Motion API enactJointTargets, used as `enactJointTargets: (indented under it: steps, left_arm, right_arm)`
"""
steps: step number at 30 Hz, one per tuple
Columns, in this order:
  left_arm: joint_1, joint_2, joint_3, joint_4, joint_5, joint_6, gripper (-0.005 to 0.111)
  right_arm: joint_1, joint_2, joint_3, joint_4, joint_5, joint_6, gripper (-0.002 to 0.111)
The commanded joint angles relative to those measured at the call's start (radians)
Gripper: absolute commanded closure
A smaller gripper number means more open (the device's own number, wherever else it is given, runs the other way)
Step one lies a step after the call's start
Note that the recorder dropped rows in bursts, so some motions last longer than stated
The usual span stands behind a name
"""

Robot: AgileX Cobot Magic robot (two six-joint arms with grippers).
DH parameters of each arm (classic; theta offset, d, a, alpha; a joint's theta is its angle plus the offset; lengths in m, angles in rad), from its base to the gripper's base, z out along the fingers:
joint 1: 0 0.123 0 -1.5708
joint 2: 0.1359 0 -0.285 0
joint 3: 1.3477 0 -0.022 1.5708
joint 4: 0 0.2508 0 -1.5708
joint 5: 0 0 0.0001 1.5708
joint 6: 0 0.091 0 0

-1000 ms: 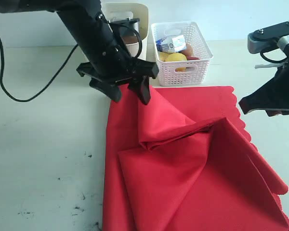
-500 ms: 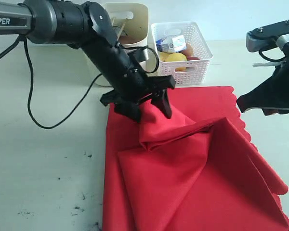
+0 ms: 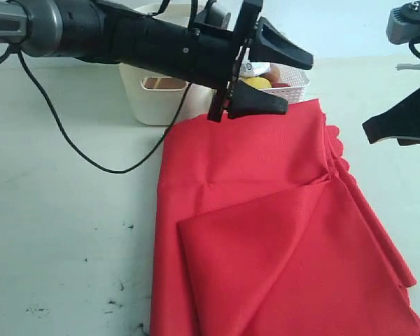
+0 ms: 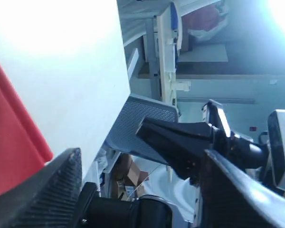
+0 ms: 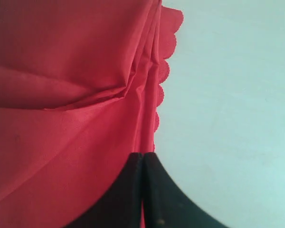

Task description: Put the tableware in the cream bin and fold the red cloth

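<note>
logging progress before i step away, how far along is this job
Done, it seems: no tableware lies loose on the table in view, and something brown shows inside the cream bin. In hand: nothing is gripped; the left gripper hangs open above the red cloth at its edge by the bins, and the right gripper is shut near its scalloped edge. Left: the cloth is only roughly folded, with uneven layers.
</note>
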Motion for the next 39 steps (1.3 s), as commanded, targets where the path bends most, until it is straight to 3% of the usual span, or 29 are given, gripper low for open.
enactJointTargets:
  steps: [1, 5, 11, 22, 32, 35, 39]
  left_arm:
    - [0.037, -0.003, -0.003, 0.145, 0.027, 0.008, 0.039]
    - [0.042, -0.003, -0.003, 0.386, 0.027, -0.062, 0.039]
    - [-0.006, -0.003, 0.005, 0.754, 0.015, -0.173, 0.039]
    - [-0.115, -0.001, 0.005, 0.925, -0.074, -0.175, 0.039]
    - [-0.207, 0.058, 0.005, 0.891, -0.023, -0.247, 0.039]
    - [-0.220, 0.051, 0.000, 0.746, 0.027, -0.194, 0.040]
    - [-0.220, 0.008, 0.006, 0.436, 0.027, -0.091, 0.045]
  right_arm:
    - [-0.001, -0.009, 0.001, -0.005, 0.006, -0.004, 0.108]
    - [-0.001, -0.009, 0.001, -0.003, 0.008, -0.004, 0.108]
    - [-0.001, -0.009, 0.001, -0.003, 0.012, -0.004, 0.108]
    - [-0.001, -0.009, 0.001, 0.005, 0.012, -0.004, 0.108]
    - [-0.001, -0.009, 0.001, 0.005, 0.014, -0.004, 0.108]
    - [-0.001, -0.009, 0.001, 0.005, 0.014, -0.004, 0.108]
    - [-0.001, -0.009, 0.001, -0.001, 0.014, -0.004, 0.108]
